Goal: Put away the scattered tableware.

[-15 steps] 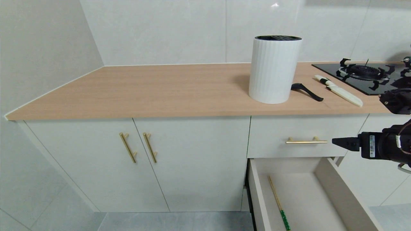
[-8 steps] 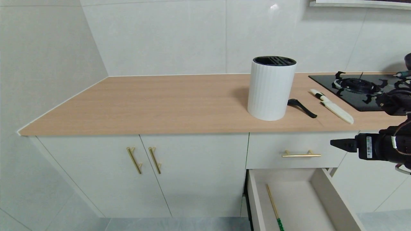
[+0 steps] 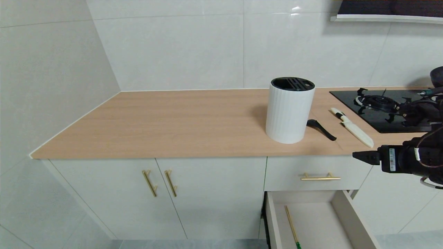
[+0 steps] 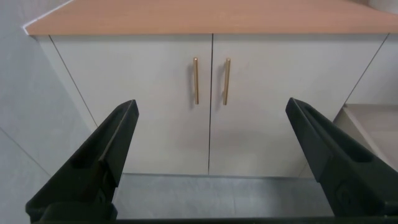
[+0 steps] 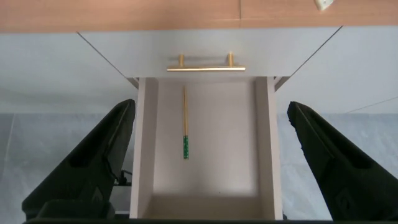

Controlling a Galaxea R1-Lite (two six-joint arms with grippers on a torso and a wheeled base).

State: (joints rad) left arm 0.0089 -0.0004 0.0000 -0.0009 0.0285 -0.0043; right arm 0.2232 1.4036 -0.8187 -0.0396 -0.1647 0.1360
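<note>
On the wooden counter (image 3: 180,124) stands a white ribbed utensil holder (image 3: 289,112) with a black slotted top. A black-handled utensil (image 3: 322,129) lies just right of it, and a white knife (image 3: 353,128) lies farther right. Below, a drawer (image 3: 341,211) is pulled out with a green-tipped chopstick (image 3: 290,224) lying in it. My right gripper (image 3: 361,157) hovers at the right, level with the counter edge, out in front of the open drawer (image 5: 267,155) and its chopstick (image 5: 185,121); its jaws are open and hold nothing. My left gripper (image 4: 211,104) is open and faces two cabinet doors (image 4: 155,106).
A black gas hob (image 3: 379,107) sits at the counter's far right. The shut upper drawer has a brass handle (image 3: 320,178), and the double doors have brass handles (image 3: 161,182). A tiled wall backs the counter, whose left half is bare wood.
The head camera has moved: the whole picture slid down, showing more wall and less drawer. Against the cabinet, my right gripper now looks higher, at counter-edge height rather than handle height, but it has hardly moved.
</note>
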